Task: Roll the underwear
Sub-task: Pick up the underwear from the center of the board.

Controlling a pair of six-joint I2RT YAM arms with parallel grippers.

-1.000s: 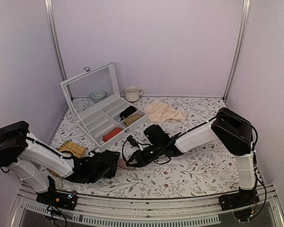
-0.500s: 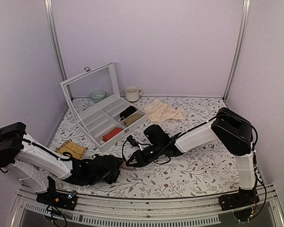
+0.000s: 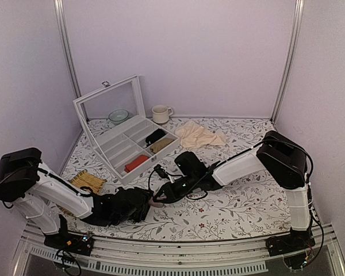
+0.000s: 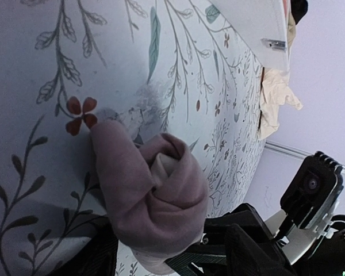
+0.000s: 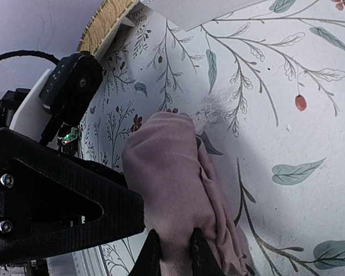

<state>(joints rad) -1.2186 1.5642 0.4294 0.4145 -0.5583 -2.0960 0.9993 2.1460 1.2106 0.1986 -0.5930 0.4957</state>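
Observation:
The underwear (image 4: 161,201) is a tight dusty-pink roll with cream fabric showing at its core, lying on the flowered table. In the top view only a small pink bit (image 3: 156,203) shows between the two grippers. My right gripper (image 5: 172,256) is shut, pinching the near end of the roll (image 5: 167,172); in the top view it (image 3: 160,198) reaches in from the right. My left gripper (image 4: 155,267) is open, its dark fingers (image 4: 98,259) on either side of the roll; one finger (image 5: 63,201) stands against the roll's left side. In the top view it (image 3: 144,203) comes in from the left.
An organiser box (image 3: 116,150) with its clear lid up stands at back left, a red bundle (image 3: 136,163) in one compartment. A pale beige cloth (image 3: 198,136), a mug (image 3: 160,113), a bowl (image 3: 118,116) and a woven mat (image 3: 87,181) lie around.
My left gripper has slid to the right along the table until its fingers reach the roll. The right arm has stayed put, holding the roll.

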